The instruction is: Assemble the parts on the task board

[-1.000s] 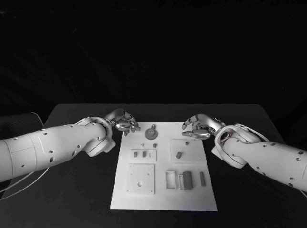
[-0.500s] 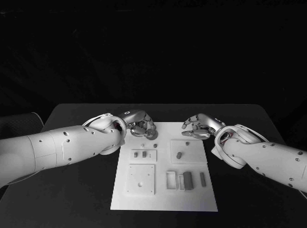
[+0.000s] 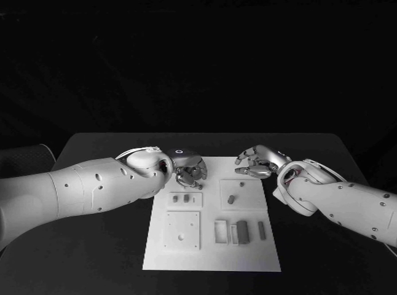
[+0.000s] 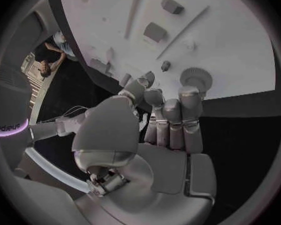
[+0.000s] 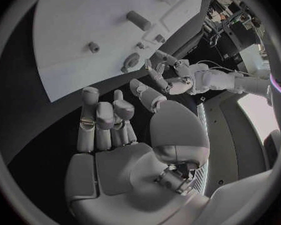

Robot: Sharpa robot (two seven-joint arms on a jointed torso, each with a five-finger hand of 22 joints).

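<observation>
The table (image 3: 101, 246) carries the board (image 3: 212, 255) at its middle, long side running away from the robot. On the board, a square plate (image 3: 182, 232) sits near-left, and beside it a frame (image 3: 220, 232) stands next to a dark block (image 3: 242, 232) and a thin bar (image 3: 262, 230). Farther back, one small tile (image 3: 186, 198) bears two pegs, another tile (image 3: 236, 194) bears a slanted peg. Left hand (image 3: 188, 170) hovers over the board's far-left corner, fingers curled down toward a round disc (image 4: 195, 77); whether they touch it, I cannot tell. Right hand (image 3: 259, 165) hangs at the far-right edge, fingers loosely curled, holding nothing.
</observation>
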